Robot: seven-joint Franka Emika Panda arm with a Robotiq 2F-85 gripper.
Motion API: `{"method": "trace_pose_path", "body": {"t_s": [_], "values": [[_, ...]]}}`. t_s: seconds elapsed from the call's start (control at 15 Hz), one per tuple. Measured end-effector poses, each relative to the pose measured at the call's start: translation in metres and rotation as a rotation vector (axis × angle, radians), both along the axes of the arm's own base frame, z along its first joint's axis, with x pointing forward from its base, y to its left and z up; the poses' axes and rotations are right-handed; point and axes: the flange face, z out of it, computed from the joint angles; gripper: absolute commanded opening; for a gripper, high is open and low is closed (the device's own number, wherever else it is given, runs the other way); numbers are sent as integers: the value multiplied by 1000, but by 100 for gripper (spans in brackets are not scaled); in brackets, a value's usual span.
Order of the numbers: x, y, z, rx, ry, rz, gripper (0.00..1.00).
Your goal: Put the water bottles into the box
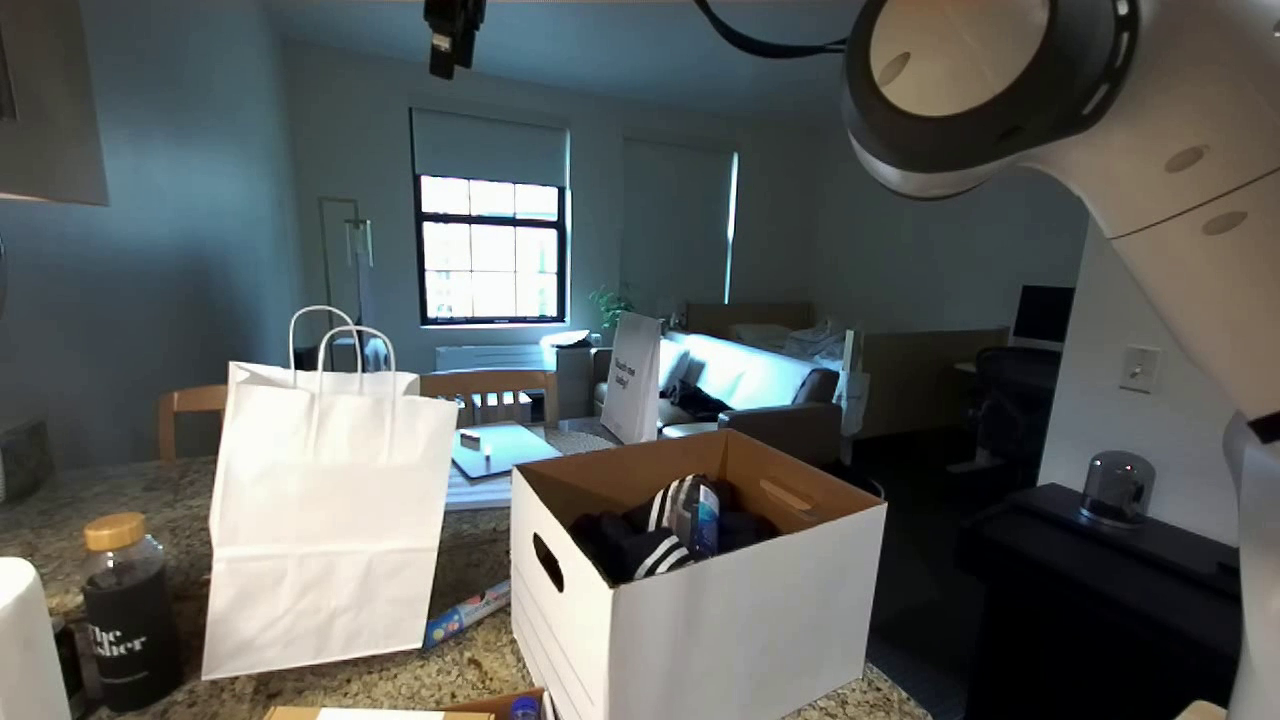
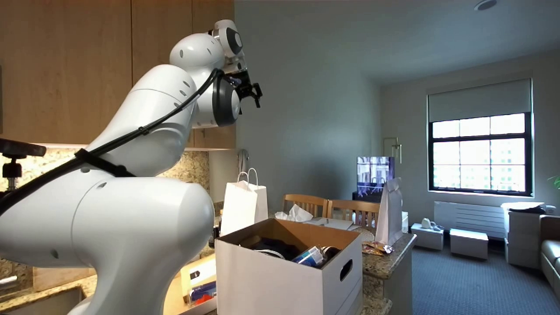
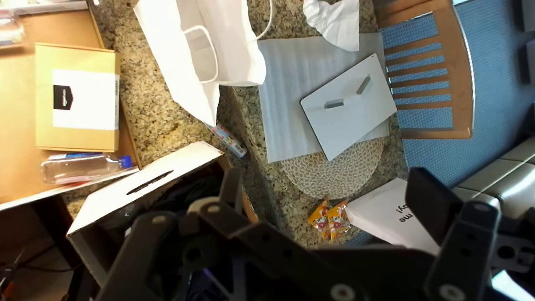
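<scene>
The white box with a brown inside stands open on the counter in both exterior views [image 1: 740,620] [image 2: 271,282], and its hand-hole side shows in the wrist view [image 3: 108,196]. A clear water bottle with a blue label lies inside it on dark striped cloth [image 1: 707,520] [image 2: 309,257]. Another clear bottle with a blue cap [image 3: 81,168] lies in a shallow cardboard tray [image 3: 21,108]. A further clear bottle [image 3: 9,28] is cut off at the left edge of the wrist view. My gripper [image 3: 330,194] is open and empty, high above the counter in both exterior views [image 1: 455,40] [image 2: 250,94].
A white paper bag with handles [image 1: 330,520] stands beside the box. A dark jar [image 1: 130,625] stands left of the bag. A yellow carton [image 3: 77,62] lies in the tray. A tube [image 3: 228,140], snack packets [image 3: 330,219], a laptop [image 3: 349,106] and another white bag [image 1: 632,380] are around.
</scene>
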Motion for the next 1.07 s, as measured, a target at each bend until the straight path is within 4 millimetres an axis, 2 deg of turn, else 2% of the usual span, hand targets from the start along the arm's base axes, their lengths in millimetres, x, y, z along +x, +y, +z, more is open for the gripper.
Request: {"method": "trace_pose_path", "body": {"t_s": [0.13, 0.27, 0.53, 0.67, 0.8, 0.93, 1.07], "values": [[8, -16, 3, 13, -9, -74, 100], [19, -52, 14, 31, -33, -174, 100], [32, -169, 55, 57, -101, -378, 100], [31, -232, 74, 66, -133, -486, 100], [27, -283, 86, 80, -153, -578, 100], [31, -306, 84, 78, -147, -617, 100], [40, -307, 72, 70, -119, -625, 100]]}}
